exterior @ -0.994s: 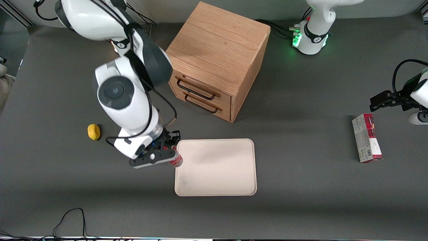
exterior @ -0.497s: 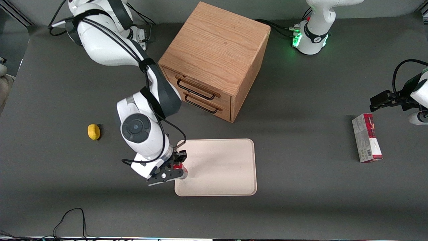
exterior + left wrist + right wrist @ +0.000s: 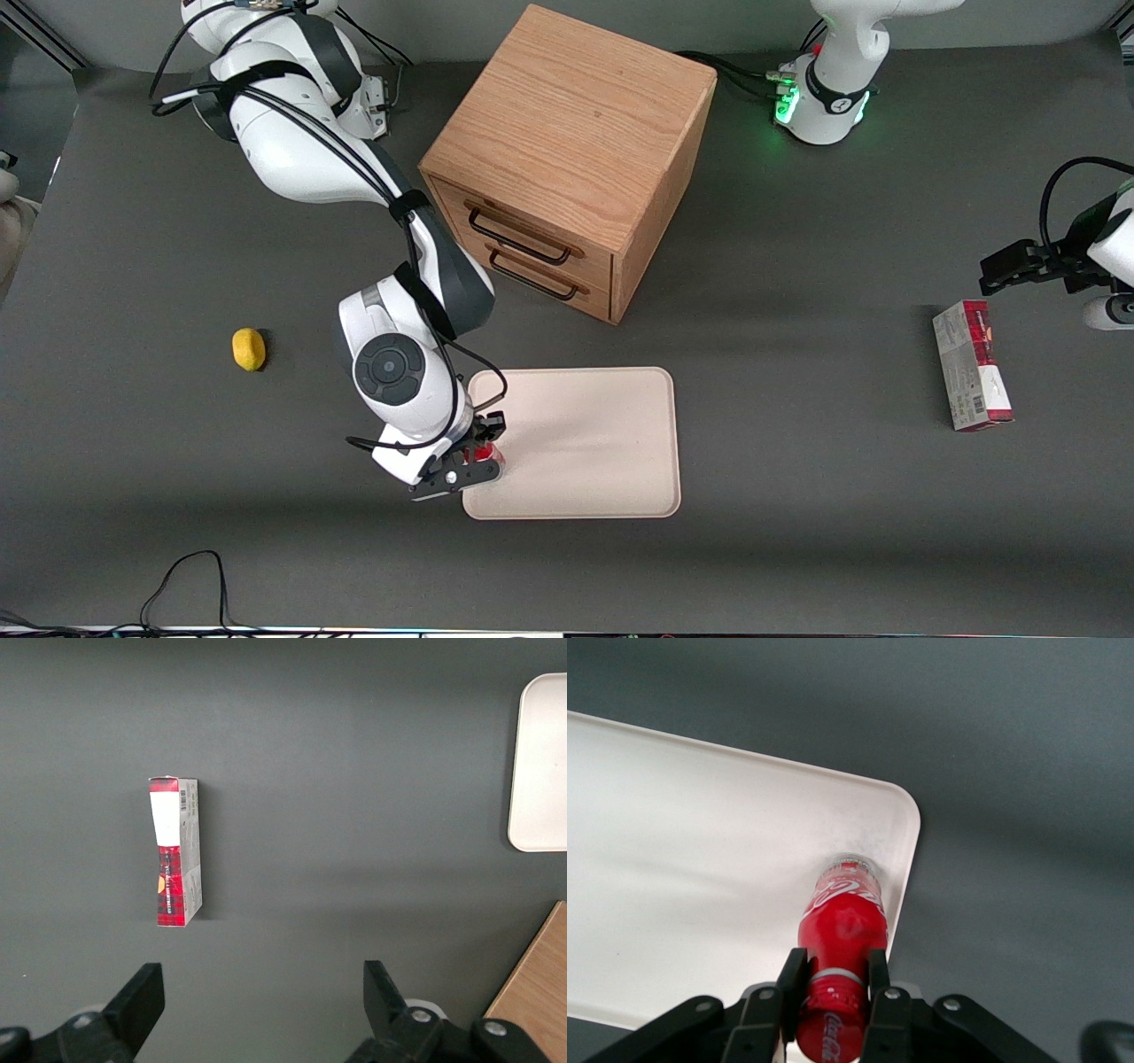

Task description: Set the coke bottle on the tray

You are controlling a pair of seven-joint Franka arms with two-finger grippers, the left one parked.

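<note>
Coke bottle [image 3: 842, 930], red, white script, gripper [image 3: 833, 979] clamping neck, over tray [image 3: 700, 868]

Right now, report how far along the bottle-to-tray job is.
Done: the gripper has the small red coke bottle pinched by its neck and holds it over a corner of the flat cream tray, near the rim. In hand: lowering; the clear base looks at or just above the tray surface. Left: open the fingers and pull the arm away.

White arm with dark grey joints, black cables and black tool [image 3: 474, 459]
</note>
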